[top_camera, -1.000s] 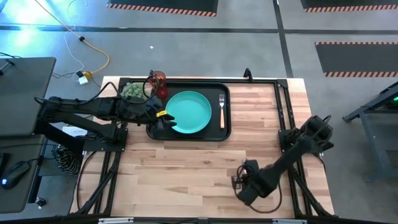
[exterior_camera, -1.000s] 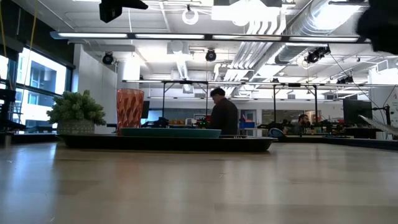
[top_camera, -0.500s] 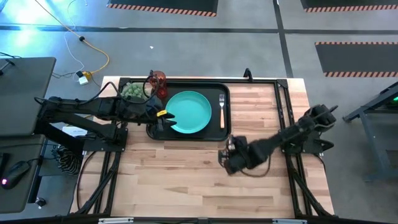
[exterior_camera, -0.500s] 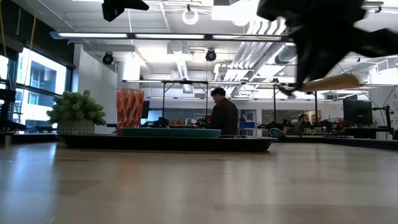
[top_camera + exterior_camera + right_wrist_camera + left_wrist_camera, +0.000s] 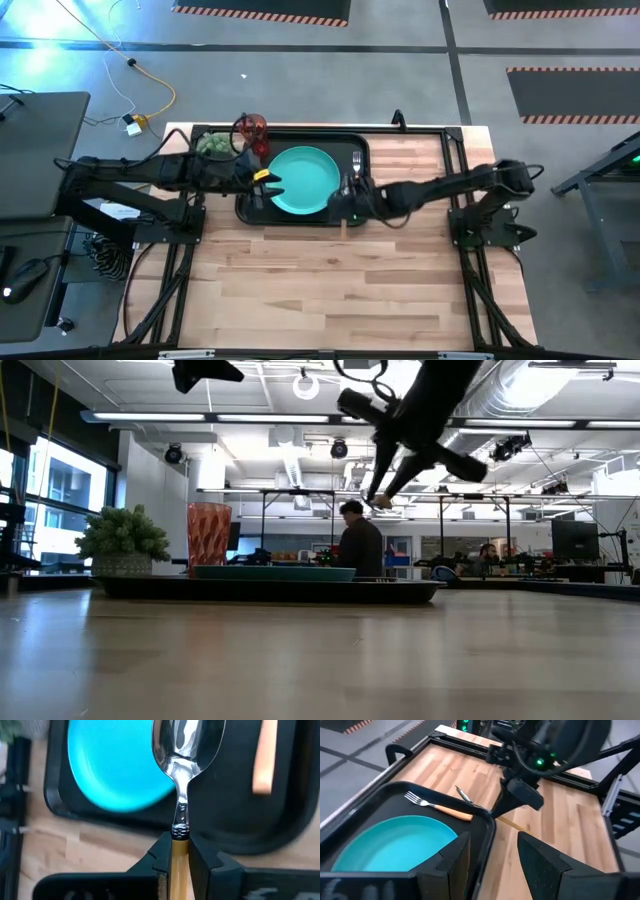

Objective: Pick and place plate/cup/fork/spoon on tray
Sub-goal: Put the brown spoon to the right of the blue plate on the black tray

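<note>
The black tray (image 5: 245, 208) holds the teal plate (image 5: 303, 180) and, at its right, the fork (image 5: 356, 170). The red-brown cup (image 5: 256, 130) stands at the tray's far left, beside a green potted plant (image 5: 212, 146). My right gripper (image 5: 350, 200) is shut on the spoon (image 5: 187, 740) above the tray's near right part, between plate and fork. My left gripper (image 5: 264, 182) is open and empty over the tray, by the plate's left rim; its wrist view shows the plate (image 5: 395, 845), the fork (image 5: 437, 806) and the held spoon (image 5: 470, 800). My right gripper pinches the spoon's wooden handle (image 5: 179, 851) between its two fingers, just behind the metal collar. The spoon runs along the fingers, its bowl ahead of them over the tray. The handle's free end (image 5: 514, 824) sticks out behind. The spoon is lifted clear.
Bare wooden table (image 5: 330, 290) lies near and right of the tray. Black frame rails (image 5: 455, 170) run along the table's sides. In the low view a person (image 5: 358, 545) shows in the room beyond the tray.
My right gripper has gone from the table's near right part toward the tray and up, carrying the spoon, and now hangs over the tray's near right part. My left gripper has shifted slightly toward the far edge beside the plate.
</note>
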`<state>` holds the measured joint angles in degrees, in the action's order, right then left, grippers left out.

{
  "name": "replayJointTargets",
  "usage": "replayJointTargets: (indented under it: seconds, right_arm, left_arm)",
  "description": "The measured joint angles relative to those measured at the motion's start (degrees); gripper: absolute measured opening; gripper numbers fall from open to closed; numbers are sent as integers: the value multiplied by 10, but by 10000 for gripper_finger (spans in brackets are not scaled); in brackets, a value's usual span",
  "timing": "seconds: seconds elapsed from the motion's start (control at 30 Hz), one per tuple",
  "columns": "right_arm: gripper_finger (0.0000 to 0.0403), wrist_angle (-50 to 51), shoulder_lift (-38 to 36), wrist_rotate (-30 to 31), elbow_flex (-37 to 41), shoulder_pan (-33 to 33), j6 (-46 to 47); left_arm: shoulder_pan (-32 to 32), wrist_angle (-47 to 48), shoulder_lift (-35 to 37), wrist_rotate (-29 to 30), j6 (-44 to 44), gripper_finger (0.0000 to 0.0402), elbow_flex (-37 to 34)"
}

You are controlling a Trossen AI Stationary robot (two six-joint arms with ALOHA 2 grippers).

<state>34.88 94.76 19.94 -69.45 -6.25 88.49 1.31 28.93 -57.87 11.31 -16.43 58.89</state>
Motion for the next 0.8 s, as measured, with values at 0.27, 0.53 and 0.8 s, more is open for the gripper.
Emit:
replayJointTargets:
  seconds: [0.27,0.53,0.8]
  right_arm:
    - [22,-53,0,3,0,82,-67]
    - [23,-91,0,12,-34,138,-139]
    - [23,-11,-1,19,-122,195,-222]
  left_arm:
    - [-36,0,0,0,46,156,0]
    - [-68,1,0,0,72,156,0]
    - [-98,1,0,0,86,156,0]
